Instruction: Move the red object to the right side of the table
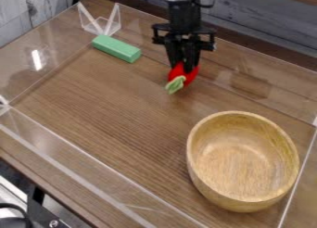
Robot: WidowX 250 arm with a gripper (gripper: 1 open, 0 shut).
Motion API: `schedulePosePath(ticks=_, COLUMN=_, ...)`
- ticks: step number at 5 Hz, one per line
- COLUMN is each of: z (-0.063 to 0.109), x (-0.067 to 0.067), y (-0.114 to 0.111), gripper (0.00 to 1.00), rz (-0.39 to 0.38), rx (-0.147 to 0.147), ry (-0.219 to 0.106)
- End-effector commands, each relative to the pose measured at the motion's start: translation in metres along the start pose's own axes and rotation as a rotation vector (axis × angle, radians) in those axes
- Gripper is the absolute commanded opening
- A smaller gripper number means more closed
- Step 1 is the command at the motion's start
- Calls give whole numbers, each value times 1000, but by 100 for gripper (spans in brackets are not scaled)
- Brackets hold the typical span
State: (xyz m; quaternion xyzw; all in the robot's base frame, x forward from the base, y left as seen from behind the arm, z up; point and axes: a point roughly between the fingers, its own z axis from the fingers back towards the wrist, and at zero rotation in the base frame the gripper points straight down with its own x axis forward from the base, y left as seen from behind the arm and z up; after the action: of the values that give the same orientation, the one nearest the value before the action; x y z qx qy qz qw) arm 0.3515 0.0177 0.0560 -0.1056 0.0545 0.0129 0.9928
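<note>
The red object (180,79), a small glossy red toy fruit with a light-green end, hangs tilted just above the brown wood-grain table (111,120) at the back middle. My gripper (183,65) points down from above and is shut on the fruit's upper part, its black fingers on either side of it. The fruit's green end points down and to the left, close to the tabletop.
A flat green rectangular block (117,48) lies to the left of the gripper, near the back left. A large wooden bowl (244,159) sits at the front right. Low clear acrylic walls (74,176) edge the table.
</note>
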Motion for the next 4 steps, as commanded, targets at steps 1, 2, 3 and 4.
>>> schedulePosePath(ticks=1, z=30, x=2, y=-13, gripper=0, rz=-57, rx=15, ry=-91)
schedulePosePath(ticks=2, z=26, x=2, y=-21, gripper=0, rz=-85, rx=13, ry=-86)
schedulePosePath(ticks=3, z=22, x=2, y=-32, gripper=0, rz=-116, rx=11, ry=-81)
schedulePosePath(ticks=4, z=25, x=2, y=-39, gripper=0, rz=-138, rx=2, ry=-86)
